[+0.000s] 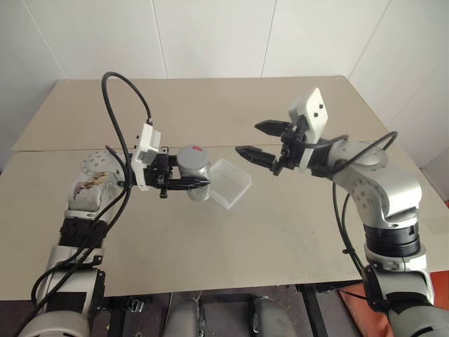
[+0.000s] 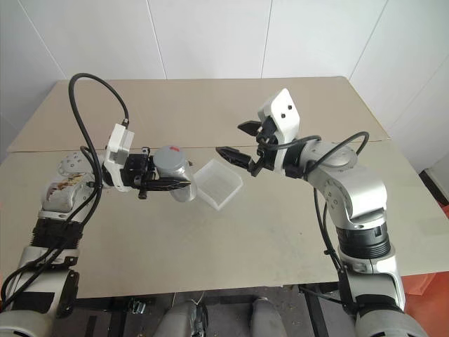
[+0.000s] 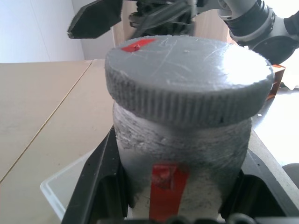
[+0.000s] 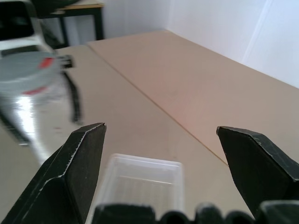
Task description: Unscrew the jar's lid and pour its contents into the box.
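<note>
The left gripper [image 1: 184, 184] is clamped shut on the jar [image 1: 194, 175], holding it up off the worktop [image 1: 280, 232] with its two black fingers running along either side of the jar's body. The jar stands roughly upright in that grip, tipped a little, and the grey lid [image 3: 187, 79] is on it — in the left wrist view the ribbed rim of the lid sits square over the neck, with a small red mark on its top and a red strip of label [image 3: 168, 186] running down the frosted-looking side below. What is inside the jar cannot be made out. The box [image 1: 230, 182] sits on the worktop just beside the jar, on the side toward the right arm, about midway between the worktop's left and right edges and nearer its middle than its near edge; it looks tilted or turned so that one corner points toward the jar, and whether the two touch cannot be told. The right gripper [image 1: 261, 140] hangs in the air above the worktop, past the box from the jar and apart from both, its fingers spread wide with nothing between them — the right wrist view shows the two black fingertips [image 4: 79, 158] well apart, the box below them and the jar off to one side.
</note>
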